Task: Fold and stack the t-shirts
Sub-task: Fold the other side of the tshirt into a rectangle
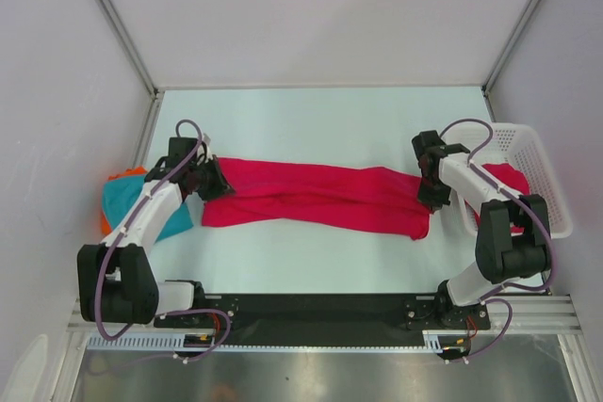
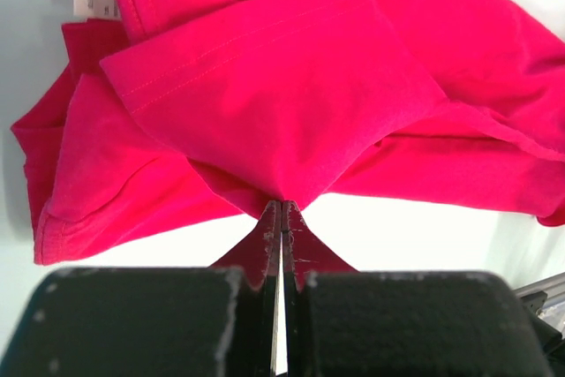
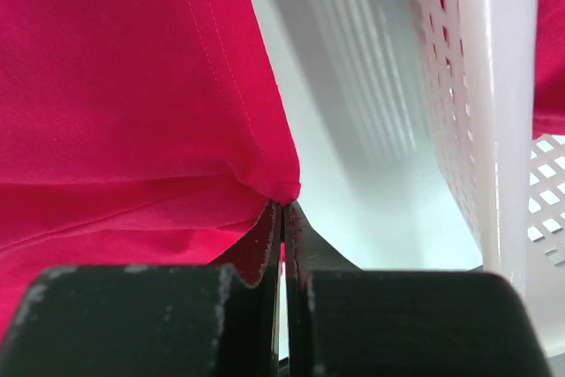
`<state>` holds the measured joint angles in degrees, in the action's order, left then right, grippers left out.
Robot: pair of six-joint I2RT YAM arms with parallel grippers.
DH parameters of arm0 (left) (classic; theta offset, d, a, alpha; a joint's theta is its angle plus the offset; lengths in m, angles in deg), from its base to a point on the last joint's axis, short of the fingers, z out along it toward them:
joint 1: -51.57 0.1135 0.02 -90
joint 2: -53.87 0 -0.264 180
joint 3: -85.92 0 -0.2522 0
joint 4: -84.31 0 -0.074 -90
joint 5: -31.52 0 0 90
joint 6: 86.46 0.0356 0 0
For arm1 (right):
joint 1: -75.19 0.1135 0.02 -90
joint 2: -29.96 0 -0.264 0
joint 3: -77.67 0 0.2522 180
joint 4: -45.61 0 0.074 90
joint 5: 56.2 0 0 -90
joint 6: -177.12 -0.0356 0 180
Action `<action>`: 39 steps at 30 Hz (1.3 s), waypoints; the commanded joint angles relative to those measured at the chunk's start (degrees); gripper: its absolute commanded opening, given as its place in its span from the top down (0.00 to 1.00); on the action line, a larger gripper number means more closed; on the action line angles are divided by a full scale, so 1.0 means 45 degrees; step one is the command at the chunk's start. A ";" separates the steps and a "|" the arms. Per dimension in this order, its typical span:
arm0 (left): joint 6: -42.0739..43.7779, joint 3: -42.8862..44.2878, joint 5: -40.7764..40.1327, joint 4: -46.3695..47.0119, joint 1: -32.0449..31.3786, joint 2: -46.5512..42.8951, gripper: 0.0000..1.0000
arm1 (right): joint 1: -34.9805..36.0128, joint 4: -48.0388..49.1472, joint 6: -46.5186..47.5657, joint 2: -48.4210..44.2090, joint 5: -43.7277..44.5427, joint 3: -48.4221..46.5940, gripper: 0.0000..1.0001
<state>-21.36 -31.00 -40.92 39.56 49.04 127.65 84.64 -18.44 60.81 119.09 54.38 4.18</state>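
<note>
A crimson t-shirt (image 1: 316, 197) lies stretched in a long band across the middle of the table, rumpled and folded on itself. My left gripper (image 1: 213, 179) is shut on its left end; in the left wrist view the jaws (image 2: 282, 209) pinch a point of the red cloth (image 2: 265, 103). My right gripper (image 1: 432, 190) is shut on the right end, and the right wrist view shows the jaws (image 3: 282, 207) nipping a hemmed corner (image 3: 132, 103). A teal t-shirt (image 1: 127, 202) lies bunched at the far left, under my left arm. Another crimson t-shirt (image 1: 509, 179) sits in the basket.
A white mesh basket (image 1: 551, 176) stands at the right edge, close beside my right arm; its wall (image 3: 472, 86) fills the right of the right wrist view. A bit of orange cloth (image 1: 105, 223) peeks from under the teal shirt. White walls enclose the table.
</note>
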 commanded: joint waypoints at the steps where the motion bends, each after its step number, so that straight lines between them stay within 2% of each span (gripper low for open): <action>1: 0.0222 -0.0412 -0.0250 0.0264 -0.0025 -0.0594 1.00 | 0.0106 -0.0252 -0.0268 -0.0586 0.0427 0.0205 1.00; 21: 0.0281 -0.1097 -0.0583 -0.0205 0.0522 -0.2098 1.00 | 0.0536 -0.0876 -0.0697 -0.1620 0.0544 0.0382 1.00; 26: 0.0378 -0.1369 -0.0330 -0.0127 0.1049 -0.2099 1.00 | 0.0653 -0.0897 -0.0737 -0.1817 0.0369 0.0537 1.00; 29: 0.0359 -0.1448 -0.0173 -0.0107 0.1147 -0.2137 1.00 | 0.0848 -0.1052 -0.0756 -0.1660 0.0330 0.0674 0.95; 31: 0.0359 -0.1371 -0.0153 -0.0146 0.1283 -0.2235 0.99 | 0.0984 -0.1111 -0.0814 -0.1699 0.0329 0.0694 0.83; 33: 0.0417 -0.1215 -0.0192 -0.0380 0.1439 -0.2312 0.85 | 0.1043 -0.1247 -0.0795 -0.1835 0.0310 0.0635 0.79; 34: 0.0417 -0.1175 -0.0192 -0.0419 0.1595 -0.2371 0.74 | 0.1102 -0.1325 -0.0795 -0.1894 0.0291 0.0519 0.78; 35: 0.0417 -0.1078 -0.0153 -0.0516 0.1693 -0.2410 0.55 | 0.1141 -0.1384 -0.0814 -0.1972 0.0252 0.0460 0.76; 38: 0.0398 -0.0922 -0.0153 -0.0595 0.1986 -0.2683 0.37 | 0.1316 -0.1677 -0.0873 -0.2265 0.0193 0.0109 0.71; 39: 0.0379 -0.0882 -0.0153 -0.0615 0.2064 -0.2781 0.35 | 0.1356 -0.1852 -0.0931 -0.2343 0.0173 0.0050 0.70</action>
<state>-20.18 -37.36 -42.19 37.07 56.67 118.05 89.76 -23.77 58.14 111.70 55.12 7.00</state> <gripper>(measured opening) 0.596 0.285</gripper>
